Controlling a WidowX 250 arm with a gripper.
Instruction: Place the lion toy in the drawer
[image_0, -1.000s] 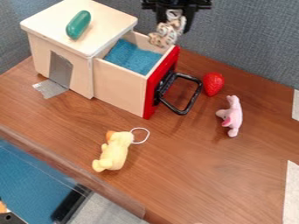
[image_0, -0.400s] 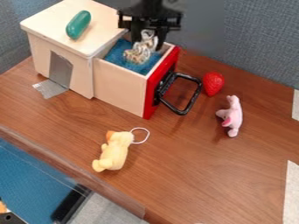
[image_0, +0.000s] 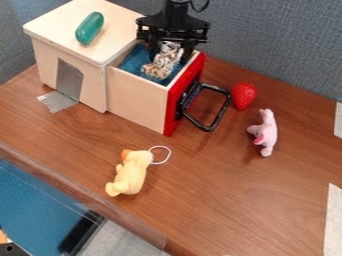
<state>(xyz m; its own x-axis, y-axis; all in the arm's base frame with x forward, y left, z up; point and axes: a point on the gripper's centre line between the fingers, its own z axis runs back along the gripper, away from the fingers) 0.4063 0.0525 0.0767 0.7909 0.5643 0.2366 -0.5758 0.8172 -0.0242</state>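
One big desk (image_0: 234, 200) holds everything we care about here. On it we see the wooden box (image_0: 123, 37), and its drawer (image_0: 137, 97) is pulled out, with a red front (image_0: 172, 112) and a black handle (image_0: 222, 114). Soft blue lining (image_0: 136, 57) covers the inside.

Our pincer (image_0: 169, 57) hangs down at the drawer, right around the top of the toy. We can't tell if it is holding the toy or has let it go. The yellow toy (image_0: 131, 172) lies on the desk in front of the box. We take the spotted toy (image_0: 160, 66) to be our lion toy. It is inside the drawer, over the blue part, with its top end up by the pincer. The pink toy (image_0: 267, 133), the green thing (image_0: 89, 28) on the box and the red strawberry (image_0: 244, 95) are not part of our job.

We think we are at the letting-go step, so the job is almost done. Next, we should make sure the pincer is wide, then go straight up. If we go up too soon, the toy could come along. If we lean sideways, we could bump the drawer.
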